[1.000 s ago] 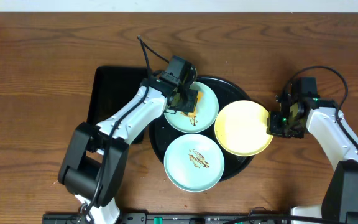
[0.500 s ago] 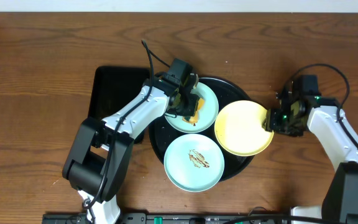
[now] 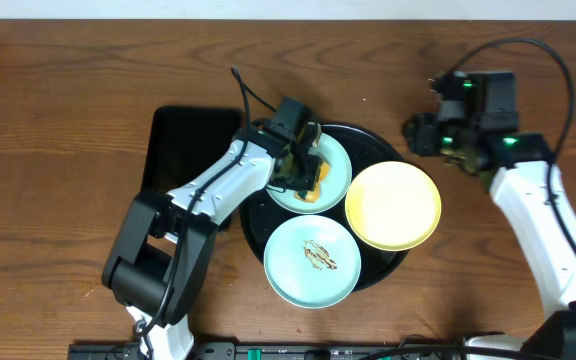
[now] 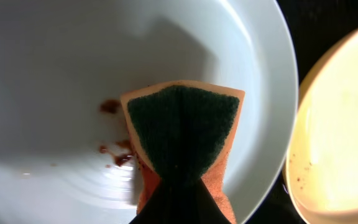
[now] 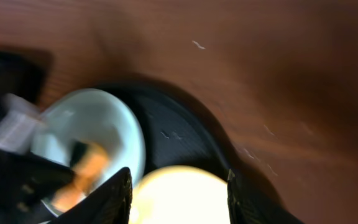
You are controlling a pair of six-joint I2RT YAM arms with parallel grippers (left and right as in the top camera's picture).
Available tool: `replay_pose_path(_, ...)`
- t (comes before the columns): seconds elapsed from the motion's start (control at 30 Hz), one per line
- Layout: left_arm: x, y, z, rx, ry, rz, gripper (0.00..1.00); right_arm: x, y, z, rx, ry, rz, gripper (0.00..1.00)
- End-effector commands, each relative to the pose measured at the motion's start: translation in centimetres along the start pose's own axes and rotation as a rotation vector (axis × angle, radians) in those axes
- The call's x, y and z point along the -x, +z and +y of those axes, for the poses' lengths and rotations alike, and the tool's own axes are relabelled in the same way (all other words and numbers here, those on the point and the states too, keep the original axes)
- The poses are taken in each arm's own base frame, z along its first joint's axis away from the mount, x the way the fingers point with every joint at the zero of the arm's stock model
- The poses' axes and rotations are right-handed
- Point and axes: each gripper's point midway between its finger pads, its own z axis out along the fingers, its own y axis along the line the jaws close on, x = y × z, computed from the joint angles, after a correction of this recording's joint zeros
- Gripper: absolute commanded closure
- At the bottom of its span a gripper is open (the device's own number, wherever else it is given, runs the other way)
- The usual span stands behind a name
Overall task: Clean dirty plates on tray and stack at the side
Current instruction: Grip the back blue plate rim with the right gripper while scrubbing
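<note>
A round black tray [image 3: 370, 145] is seen from above on a wooden table [image 3: 58, 120], with three small plates on it. The upper blue plate [image 3: 336, 172] is set at the tray's far side. On it an orange sponge [image 4: 182, 134] with a dark green scouring face is pressed, clenched in the left gripper [image 3: 303, 165]. Brown sauce specks [image 4: 114, 155] are seen just left of the sponge. The lower blue plate [image 3: 313, 262], smeared brown in its centre, is placed at the tray's near edge. The yellow plate [image 3: 393, 205] is laid across the tray's right rim. The right gripper [image 3: 415, 133] is held over bare table, apart from the yellow plate, its fingers [image 5: 120, 196] parted with nothing grasped. A rectangular black tray [image 3: 183, 150] is set just left of the round one
</note>
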Motion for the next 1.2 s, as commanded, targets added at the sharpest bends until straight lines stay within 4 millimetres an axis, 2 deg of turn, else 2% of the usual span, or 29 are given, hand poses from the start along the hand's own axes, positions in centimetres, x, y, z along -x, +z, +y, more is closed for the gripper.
replay_pose_path(0.0, -0.6, 0.7, -1.1, -0.021, 0.041, 0.016, 0.93, -0.4, 2.2, 2.5, 0.049, -0.065, 0.017, 0.55)
replay_pose_path(0.2, -1.7, 2.4, -1.2, -0.014, 0.049, 0.060, 0.93, -1.4, 6.7, 5.0, 0.098, -0.115, 0.040, 0.55)
replay_pose_path(0.47, -2.2, 3.6, -0.1, 0.028, 0.041, 0.084, 0.93, -4.8, 12.2, 5.4, 0.110, -0.102, 0.134, 0.55)
replay_pose_path(0.63, -2.0, 3.6, 0.4, 0.054, 0.039, 0.075, 0.92, -8.0, 14.8, 5.3, 0.110, -0.101, 0.228, 0.60)
replay_pose_path(0.8, -1.7, 3.6, 0.5, 0.056, 0.041, 0.063, 0.93, -9.7, 15.9, 5.0, 0.100, -0.094, 0.274, 0.75)
replay_pose_path(0.9, -1.3, 3.5, 1.6, 0.122, 0.043, 0.043, 0.93, -9.9, 16.1, 4.3, 0.058, -0.070, 0.279, 0.86)
replay_pose_path(1.03, -0.7, 3.3, 3.0, 0.193, 0.041, 0.015, 0.92, -10.1, 16.0, 3.1, -0.010, -0.046, 0.285, 0.95)
replay_pose_path(1.17, 0.1, 3.1, 4.1, 0.207, 0.013, -0.010, 0.93, -10.5, 15.9, 2.9, -0.023, -0.044, 0.303, 0.99)
